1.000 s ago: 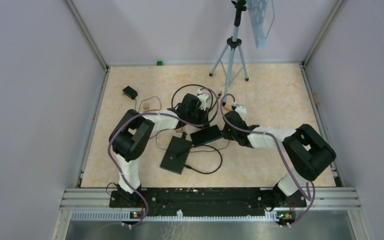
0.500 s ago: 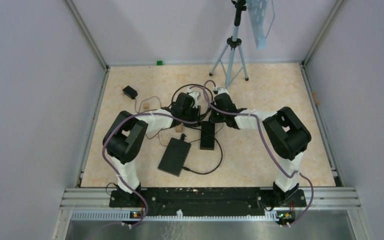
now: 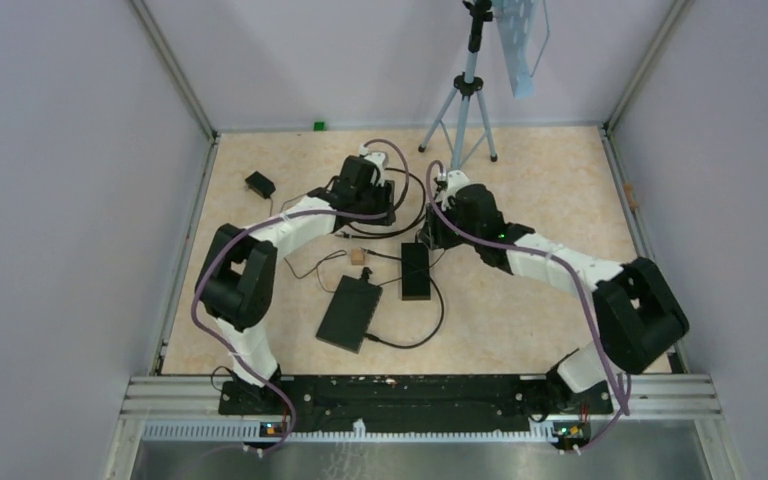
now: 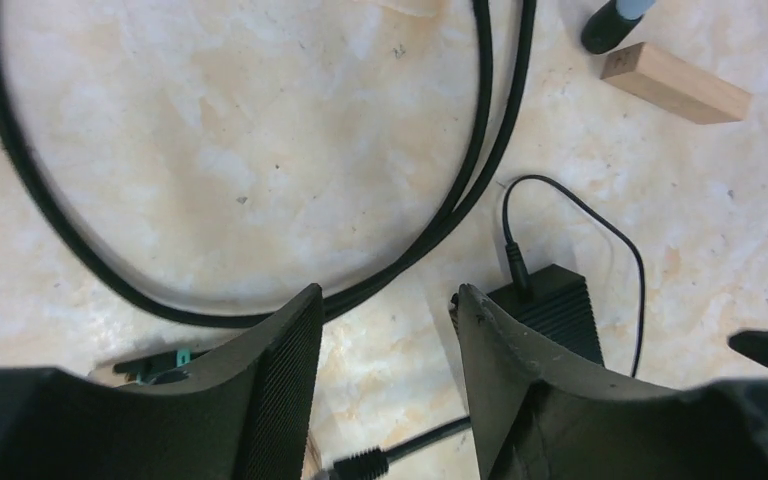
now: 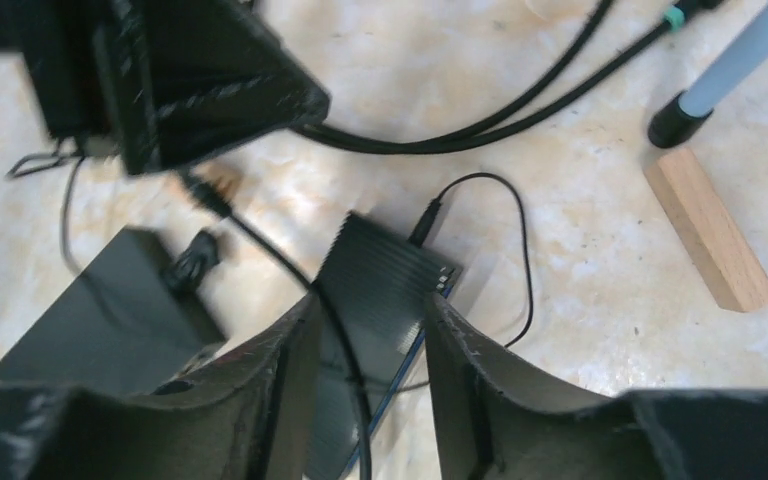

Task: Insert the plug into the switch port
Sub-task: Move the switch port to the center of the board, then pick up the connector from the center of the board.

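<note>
left end effector [image 4: 385,300]: open, empty, over thick black looped cable [image 4: 486,110].
right end effector [image 5: 370,305]: open; we judge poised to steady flat black ribbed switch box [image 5: 385,280].

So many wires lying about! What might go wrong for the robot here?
The thin lead runs right under the open right gripper, by the switch; closing there may grab it and drag the switch. The left gripper, also open, hangs by the thick cable loop and might snag it. Both grippers are close together and could bump.
</note>
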Controlling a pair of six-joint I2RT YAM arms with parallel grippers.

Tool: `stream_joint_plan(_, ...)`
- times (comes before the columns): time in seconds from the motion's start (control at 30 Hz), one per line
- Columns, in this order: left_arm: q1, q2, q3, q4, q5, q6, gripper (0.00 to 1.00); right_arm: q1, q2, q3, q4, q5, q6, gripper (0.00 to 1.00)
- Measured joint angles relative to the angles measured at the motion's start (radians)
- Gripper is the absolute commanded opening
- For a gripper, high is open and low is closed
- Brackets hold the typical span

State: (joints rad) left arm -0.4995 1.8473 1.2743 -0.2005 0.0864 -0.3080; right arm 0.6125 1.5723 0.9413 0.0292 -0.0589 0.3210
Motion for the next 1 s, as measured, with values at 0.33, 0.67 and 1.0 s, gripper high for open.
stream_joint_plan(0.33,-0.015,-0.333,-0.185,-0.029,0.046,0.034,0.75,0.0,-0.236,-0.119,-0.062,-0.058,-0.108,0.48)
stream_joint_plan(0.67,-0.187,-0.449,-0.409,-0.056,0.037,0.097,0.86,0.0,-0.262,-0.211,-0.113,-0.049,-0.026,0.49)
stream_joint_plan(1.0,-0.199,-0.369,-0.414,-0.031,0.028,0.173,0.77,0.0,-0.298,-0.229,-0.127,-0.067,-0.021,0.49)
